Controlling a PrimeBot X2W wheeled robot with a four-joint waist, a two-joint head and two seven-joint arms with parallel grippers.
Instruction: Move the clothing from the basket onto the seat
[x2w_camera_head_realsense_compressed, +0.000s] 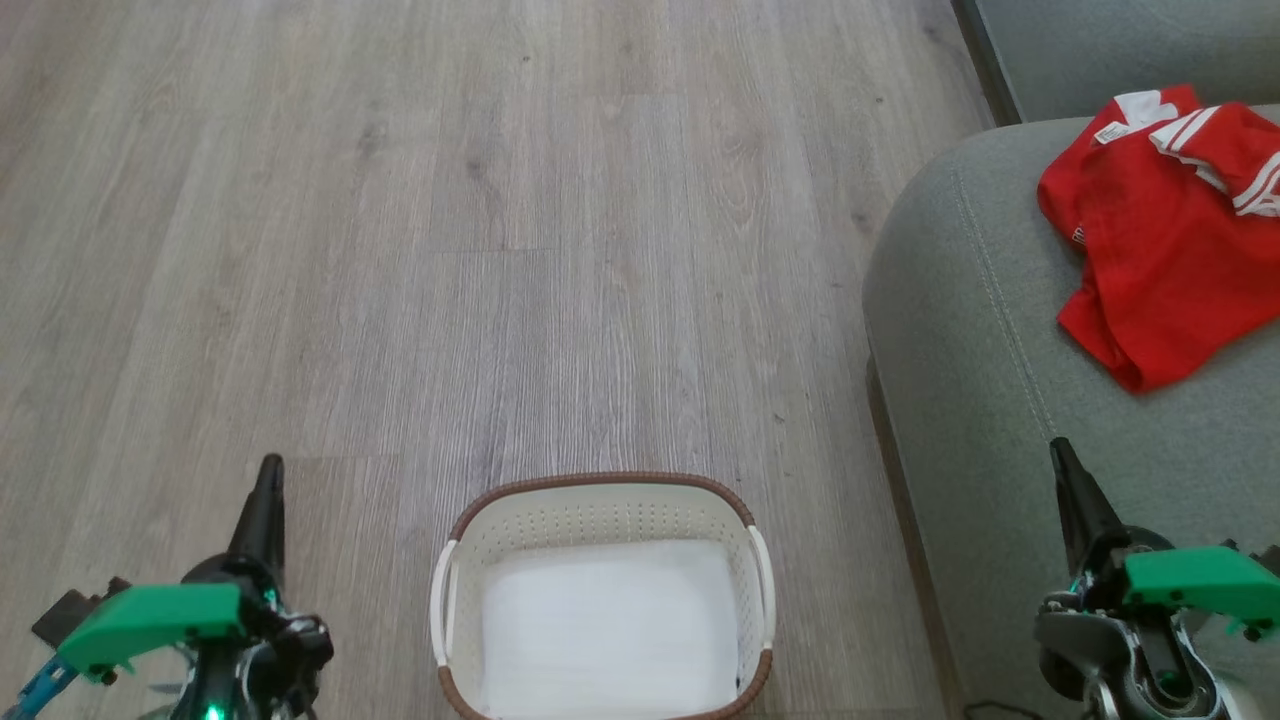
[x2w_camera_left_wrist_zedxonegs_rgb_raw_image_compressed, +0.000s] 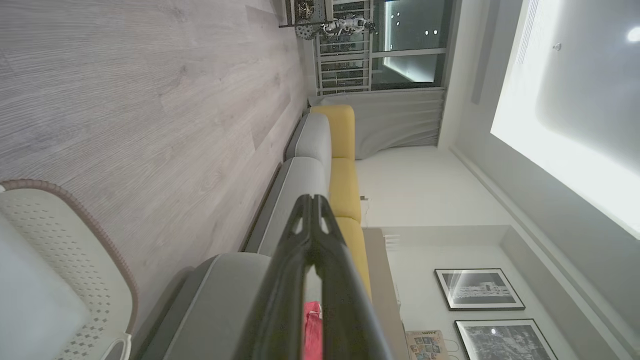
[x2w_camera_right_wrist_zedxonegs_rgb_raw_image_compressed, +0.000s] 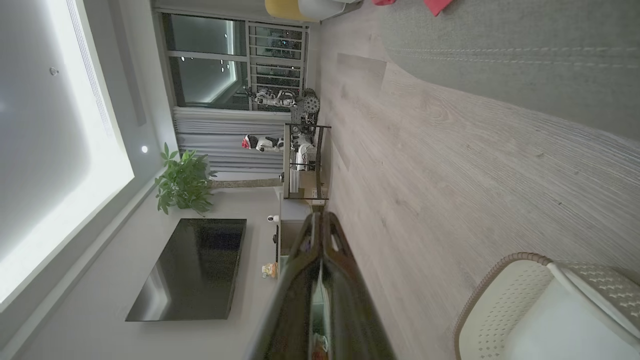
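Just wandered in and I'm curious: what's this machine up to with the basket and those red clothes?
Nothing is being handled right now. The red clothing lies on the grey seat at the robot's right. The basket sits on the wood floor in front of the robot with no clothes in it. The left gripper and right gripper hang to either side of the basket, fingers shut and holding nothing.
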